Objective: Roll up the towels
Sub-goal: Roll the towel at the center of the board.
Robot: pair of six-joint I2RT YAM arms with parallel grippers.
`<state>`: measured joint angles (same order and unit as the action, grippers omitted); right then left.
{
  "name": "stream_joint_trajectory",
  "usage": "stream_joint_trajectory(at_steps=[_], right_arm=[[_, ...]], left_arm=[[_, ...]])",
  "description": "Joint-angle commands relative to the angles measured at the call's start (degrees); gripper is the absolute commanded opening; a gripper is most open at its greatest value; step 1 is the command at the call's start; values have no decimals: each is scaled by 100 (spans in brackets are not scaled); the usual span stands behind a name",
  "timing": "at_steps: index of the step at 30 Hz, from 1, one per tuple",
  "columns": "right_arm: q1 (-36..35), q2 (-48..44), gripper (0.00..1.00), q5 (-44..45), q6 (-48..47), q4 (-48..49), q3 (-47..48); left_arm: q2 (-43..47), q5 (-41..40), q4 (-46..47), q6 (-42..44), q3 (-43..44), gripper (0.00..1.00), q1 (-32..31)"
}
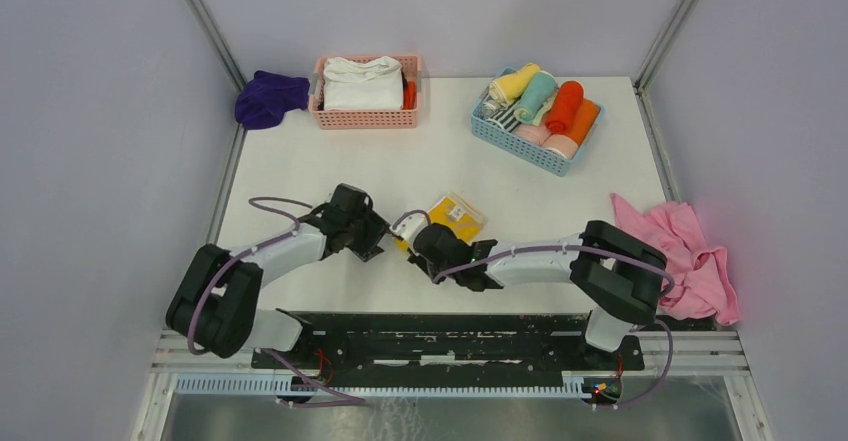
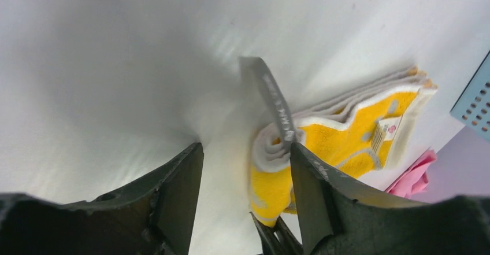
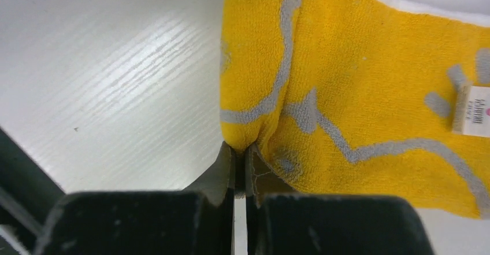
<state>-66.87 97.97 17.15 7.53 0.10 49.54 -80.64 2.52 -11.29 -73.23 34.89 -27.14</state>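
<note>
I've got the yellow towel (image 1: 455,216) partly rolled: right gripper (image 3: 240,156) pinching it, left gripper (image 2: 245,151) jaws apart; purple towel (image 1: 270,98) not yet rolled.

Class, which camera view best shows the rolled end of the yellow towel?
Left wrist: the yellow towel shows its coiled layers end-on. The right wrist view shows only its patterned surface, close up; the top external view shows only a small, distant patch.

From up high and behind the arms (image 1: 290,246), we look down on the whole table (image 1: 400,151). On the left wrist we sit low behind the left tool (image 2: 245,151) and look across the table. On the right wrist we are very close, just behind the right tool (image 3: 240,151). All three views share the yellow towel (image 1: 455,216).
</note>
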Motion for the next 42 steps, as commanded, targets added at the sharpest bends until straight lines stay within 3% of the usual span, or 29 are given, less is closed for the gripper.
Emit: stream_joint_trajectory(at_steps=[1,6,10,18,25,34,38,42], right_arm=[[634,-108,3,-2351,1018,579,-407],[1378,-59,3,-3714,2137,1856,-961],[1915,57,2,-4251,3136,2926,-1497],[2826,929,0,-5071,4719,4430,-2105],[3345,1233,0,-5415,4828,3881,-1998],[3520,1365,0,-5627,4433,2854,-1515],[3561,1440,2,-5711,4297,2776,-1387],[3552,1143,10,-5644,3916,2422,-1285]], left_arm=[[776,-316,-367,333,-360,66,390],[1681,-317,-365,659,-645,74,456],[2082,-42,47,780,-931,75,459],[1415,819,1397,710,-1101,75,133],[654,880,2251,581,-977,74,-62],[-534,1121,3033,505,-582,69,-187],[-1003,1013,2950,522,-398,64,-314],[-1383,871,2699,393,-425,56,-377]])
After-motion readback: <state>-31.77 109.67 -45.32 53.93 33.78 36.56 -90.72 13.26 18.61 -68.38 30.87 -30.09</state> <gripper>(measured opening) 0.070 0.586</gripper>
